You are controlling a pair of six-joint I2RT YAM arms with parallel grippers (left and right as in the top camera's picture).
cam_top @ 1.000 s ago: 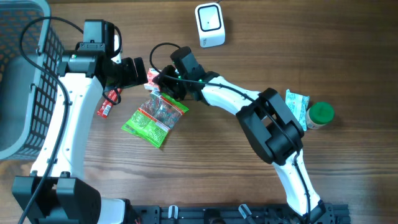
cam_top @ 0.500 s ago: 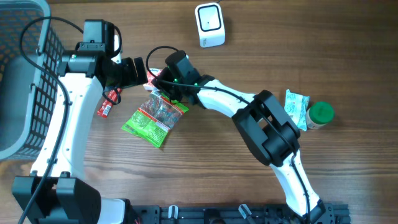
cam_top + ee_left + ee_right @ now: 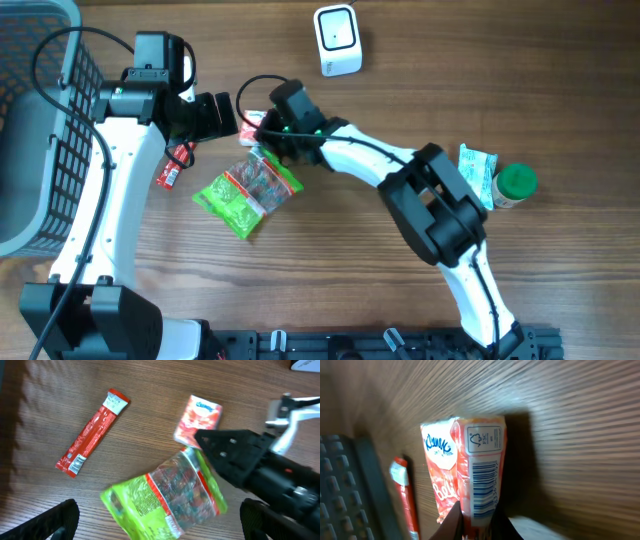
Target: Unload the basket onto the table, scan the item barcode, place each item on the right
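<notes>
**Tissue pack in right gripper's pinch; left gripper standing wide**

- Right gripper (image 3: 476,510): jaws drawn narrow on the near end of the tissue pack (image 3: 470,460), which runs straight out ahead of the fingers. Low over the wooden table (image 3: 330,280).
- Tissue pack: orange-red wrapper. The side panel with the barcode (image 3: 482,485) faces the right wrist camera, just beyond the fingertips.
- Left gripper (image 3: 160,510): fully open, nothing between its fingers, hovering. The tissue pack lies to the right of it, with the right gripper's black tip at the pack's corner.
- Green snack bag (image 3: 165,495): directly below the left gripper. Its red-banded top edge is tucked under the right gripper's tip; whether they touch cannot be told.
- Red stick sachet (image 3: 92,432): flat on the table, behind and slightly to the left of the left gripper, apart from the bag.
- Scanner (image 3: 337,40): white, well beyond the right gripper, toward the table's far edge.
- Basket (image 3: 70,130): grey, to the left of the left gripper.
- Green-capped bottle (image 3: 516,184) and teal packet (image 3: 477,170): side by side, well to the right of the right gripper near its arm's elbow.
</notes>
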